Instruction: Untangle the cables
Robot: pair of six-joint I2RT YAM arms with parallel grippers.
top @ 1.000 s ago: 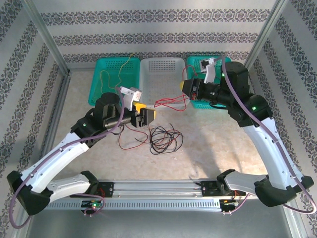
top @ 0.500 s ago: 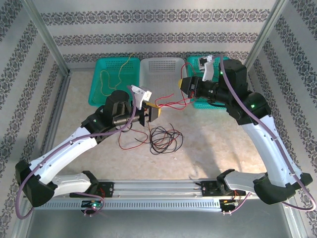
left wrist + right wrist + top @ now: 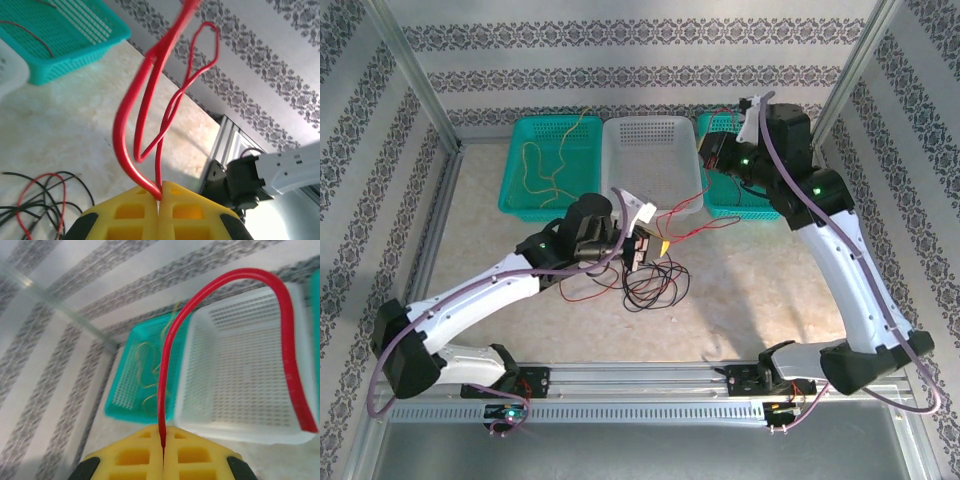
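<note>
A red cable (image 3: 715, 225) hangs in loose loops between both grippers above the table. My left gripper (image 3: 658, 245) is shut on one looped part of it; in the left wrist view the red cable (image 3: 125, 125) rises from the closed yellow fingertips (image 3: 160, 194). My right gripper (image 3: 708, 152), raised by the right teal basket (image 3: 732, 205), is shut on the red cable (image 3: 165, 370) at its tips (image 3: 162, 441). A coil of black cable (image 3: 650, 282) with more red wire (image 3: 588, 293) lies on the table under the left gripper. A yellow cable (image 3: 545, 165) lies in the left teal basket (image 3: 512, 190).
A white basket (image 3: 620, 185) stands between the two teal baskets at the back. The metal frame posts and patterned walls close in the sides. The arm bases and rail (image 3: 640, 385) run along the near edge.
The left gripper has moved right and forward over the black coil, carrying the red cable. The right gripper has moved back towards the right teal basket.
</note>
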